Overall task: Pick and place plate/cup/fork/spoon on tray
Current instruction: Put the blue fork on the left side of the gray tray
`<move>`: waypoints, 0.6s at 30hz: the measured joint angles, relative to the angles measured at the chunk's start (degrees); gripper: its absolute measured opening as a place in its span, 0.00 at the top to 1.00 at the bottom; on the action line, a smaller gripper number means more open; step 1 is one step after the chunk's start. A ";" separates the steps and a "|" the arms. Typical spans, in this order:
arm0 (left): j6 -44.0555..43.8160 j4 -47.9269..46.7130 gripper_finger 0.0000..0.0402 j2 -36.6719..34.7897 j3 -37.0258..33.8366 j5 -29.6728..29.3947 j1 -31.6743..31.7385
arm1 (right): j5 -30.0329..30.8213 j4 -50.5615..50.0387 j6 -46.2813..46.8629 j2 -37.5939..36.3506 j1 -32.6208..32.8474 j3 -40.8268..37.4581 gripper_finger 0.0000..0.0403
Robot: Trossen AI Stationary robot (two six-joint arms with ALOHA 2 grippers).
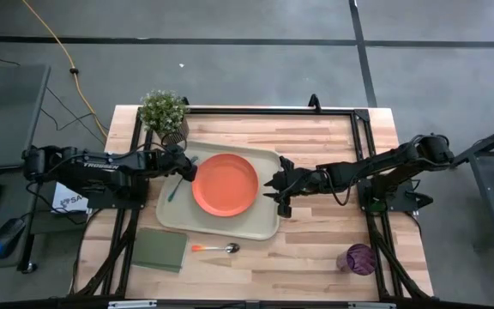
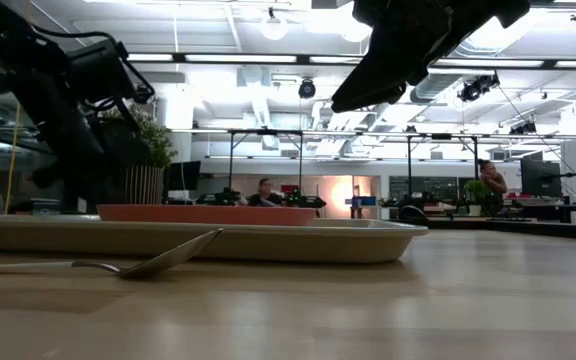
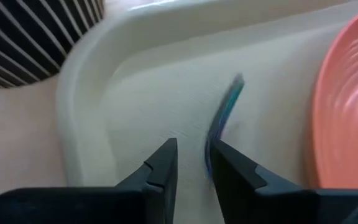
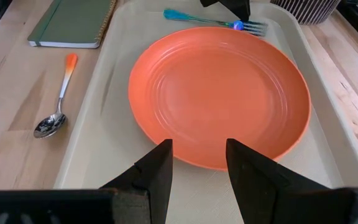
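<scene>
- Gripping the fork (image 1: 176, 187) cleanly looks like the step in hand: it lies on the tray (image 1: 217, 226) floor between the left rim and the plate (image 1: 225, 184), tines toward the plant (image 1: 163, 112) end.
- The left gripper (image 3: 193, 163) hovers just over the fork's handle with its fingers a little apart, pinching nothing that I can see; lifting straight up before swinging away would avoid dragging the fork against the rim or plate.
- Off the tray's near-left corner sits a green notebook (image 1: 160, 249), which needs no handling.
- The spoon (image 1: 215, 249) lies on the table just in front of the tray, handle to the left; it probably suits the left arm next, gripped on the orange handle.
- The right gripper (image 4: 197, 163) hangs over the plate's right edge, fingers spread and empty.
- The cup (image 1: 359, 258) stands at the near-right, well apart from the tray, within the right arm's side.
</scene>
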 joint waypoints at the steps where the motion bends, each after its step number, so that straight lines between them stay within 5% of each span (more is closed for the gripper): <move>1: 0.19 -0.14 0.83 0.00 0.00 -0.62 0.00 | -0.01 0.00 0.00 0.00 0.00 0.00 0.65; 10: 4.36 -2.39 0.97 -0.02 0.02 -0.65 0.00 | -0.04 0.02 0.00 0.00 0.00 0.00 0.65; 18: 4.34 -17.95 1.00 -0.04 5.02 0.40 -0.88 | -0.08 0.96 -0.17 0.00 0.00 0.00 0.65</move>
